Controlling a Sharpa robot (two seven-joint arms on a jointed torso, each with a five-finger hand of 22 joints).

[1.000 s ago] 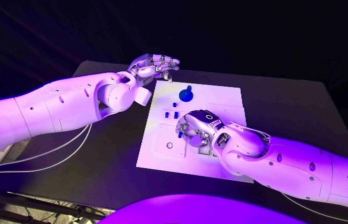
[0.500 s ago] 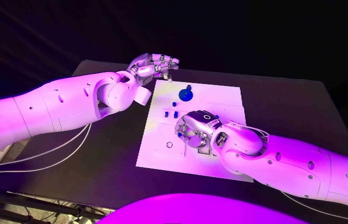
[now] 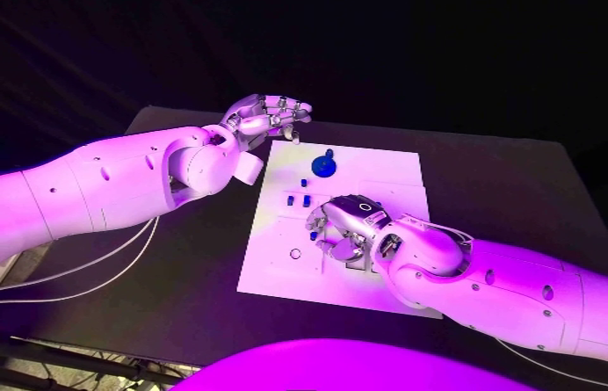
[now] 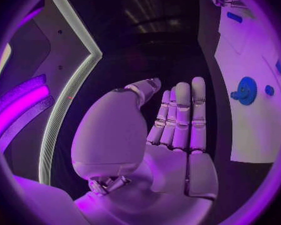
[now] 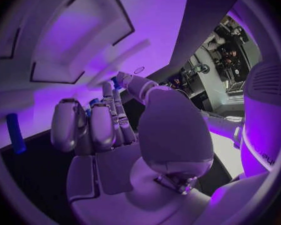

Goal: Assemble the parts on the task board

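The white task board (image 3: 380,176) lies in the middle of the table. A blue gear (image 3: 326,164) sits near its far edge and also shows in the left wrist view as the gear (image 4: 245,90). Small blue pegs (image 3: 298,199) stand just nearer than the gear. My right hand (image 3: 344,229) hovers over the board's middle with its fingers curled; a small blue part (image 5: 117,83) stands on the board at its opening fingertips. My left hand (image 3: 269,114) hangs off the board's far left corner, its fingers (image 4: 181,115) straight and holding nothing.
A loose blue peg (image 5: 17,132) shows beside the right hand. The board has square recesses (image 5: 78,40) and a small round hole (image 3: 295,253) at its near left. Black table (image 3: 152,259) surrounds the board.
My right hand has shifted slightly toward the near side over the board. The left hand has stayed where it was.
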